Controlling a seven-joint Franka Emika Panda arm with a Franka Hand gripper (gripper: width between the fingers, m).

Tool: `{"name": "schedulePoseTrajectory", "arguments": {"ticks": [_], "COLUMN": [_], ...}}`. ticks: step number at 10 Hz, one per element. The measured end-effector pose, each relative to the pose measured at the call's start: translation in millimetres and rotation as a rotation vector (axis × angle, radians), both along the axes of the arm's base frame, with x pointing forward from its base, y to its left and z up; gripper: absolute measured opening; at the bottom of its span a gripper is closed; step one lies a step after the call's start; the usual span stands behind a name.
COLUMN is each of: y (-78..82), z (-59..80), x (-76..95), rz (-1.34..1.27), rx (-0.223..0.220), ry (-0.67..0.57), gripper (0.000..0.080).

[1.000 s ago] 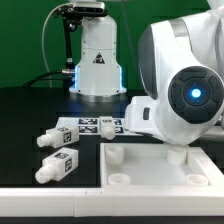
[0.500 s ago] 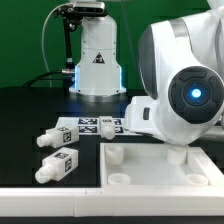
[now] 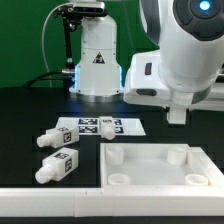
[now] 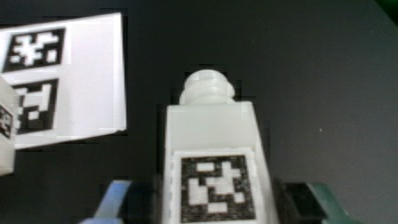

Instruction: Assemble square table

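Observation:
In the wrist view a white table leg point(image 4: 217, 130) with a black-and-white tag lies lengthwise between the fingers of my gripper point(image 4: 215, 200), which is shut on it over the black table. In the exterior view the gripper point(image 3: 178, 115) hangs above the far right corner of the square table top point(image 3: 150, 165), a white tray with a raised rim and round corner bosses. The held leg does not show clearly there. Three more tagged legs point(image 3: 50, 138) point(image 3: 58, 166) lie on the table toward the exterior view's left.
The marker board point(image 3: 100, 126) lies flat behind the table top and also shows beside the held leg point(image 4: 71, 80). The robot base point(image 3: 97, 60) stands at the back. A white rail point(image 3: 50, 205) runs along the front edge.
The jaws have closed in on the leg. The arm has risen from low over the table top's right side, uncovering that corner.

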State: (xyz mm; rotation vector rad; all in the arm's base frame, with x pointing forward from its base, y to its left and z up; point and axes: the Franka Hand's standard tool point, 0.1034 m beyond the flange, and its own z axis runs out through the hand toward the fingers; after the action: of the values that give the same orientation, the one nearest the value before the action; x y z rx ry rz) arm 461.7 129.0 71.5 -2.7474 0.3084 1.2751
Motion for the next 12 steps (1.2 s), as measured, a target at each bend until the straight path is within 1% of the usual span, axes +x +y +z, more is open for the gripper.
{"name": "schedulePoseTrajectory", "arguments": {"ticks": [1,2,3,4,5,6,7,8,9,10,11,12], "y": [1.7,1.2,-4.4,-11.2,-15.3,-14.2,-11.5,-11.4,-11.4,-12.2,-15.4,-21.0], "z": [-1.1,4.5,14.8,31.2,44.7,55.0,51.1,50.2,50.4,50.5,54.1,62.2], "x": [6.7,12.1,29.4,59.7,84.1,101.4,111.7,109.1,110.9,118.5,136.4,152.2], "rz": [-0.011,-0.001,0.011,0.018,0.036,0.038,0.025,0.018,0.012,0.013,0.034,0.103], "rx": [-0.009,0.003,0.027,0.051,0.079,0.086,0.069,0.052,0.039,0.030,0.018,0.026], "ry": [-0.081,-0.142,-0.186,-0.263,-0.330,-0.373,-0.489,-0.569,-0.638,-0.695,-0.785,-0.854], "gripper": [0.0284,0.0284,0.0284,0.0284,0.0284,0.0284,0.0284,0.0284,0.0284,0.0284,0.0284,0.0284]}}
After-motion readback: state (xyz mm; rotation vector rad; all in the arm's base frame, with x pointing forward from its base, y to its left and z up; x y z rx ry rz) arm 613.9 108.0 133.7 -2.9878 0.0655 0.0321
